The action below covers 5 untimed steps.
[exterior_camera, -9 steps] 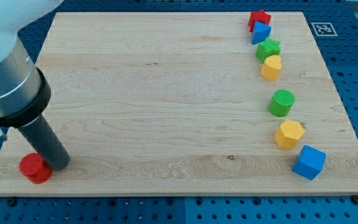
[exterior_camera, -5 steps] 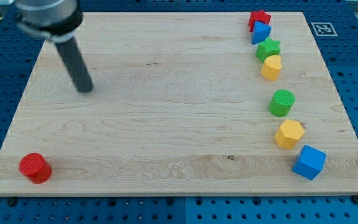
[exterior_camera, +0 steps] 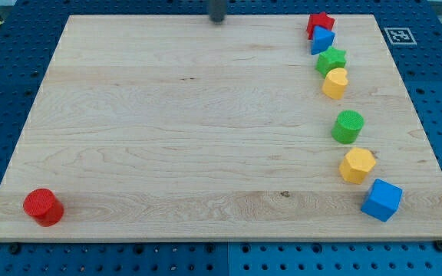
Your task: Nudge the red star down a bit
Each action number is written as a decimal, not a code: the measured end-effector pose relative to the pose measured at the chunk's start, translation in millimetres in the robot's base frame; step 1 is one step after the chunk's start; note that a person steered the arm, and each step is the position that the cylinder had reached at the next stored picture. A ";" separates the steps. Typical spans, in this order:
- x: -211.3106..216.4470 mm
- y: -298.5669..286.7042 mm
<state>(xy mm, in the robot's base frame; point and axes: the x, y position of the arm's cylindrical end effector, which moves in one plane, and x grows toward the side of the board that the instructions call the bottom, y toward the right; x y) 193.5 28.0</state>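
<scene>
The red star [exterior_camera: 320,22] sits at the bench's [exterior_camera: 190,138] top right corner, touching the blue block [exterior_camera: 322,40], well right of my tip [exterior_camera: 217,21]. My tip has swept from the red cylinder [exterior_camera: 43,207] to the top edge, closing in; no pincer exists to spread or press.

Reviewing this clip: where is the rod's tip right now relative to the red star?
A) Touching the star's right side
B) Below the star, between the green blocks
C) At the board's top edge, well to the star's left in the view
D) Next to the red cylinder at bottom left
C: my tip sits at the board's top edge, well left of the red star, not touching it.
</scene>
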 end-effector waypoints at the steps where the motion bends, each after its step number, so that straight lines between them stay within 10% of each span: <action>1: -0.6 88.0; 5: 15.4 179.4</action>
<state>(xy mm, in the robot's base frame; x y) 208.9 207.4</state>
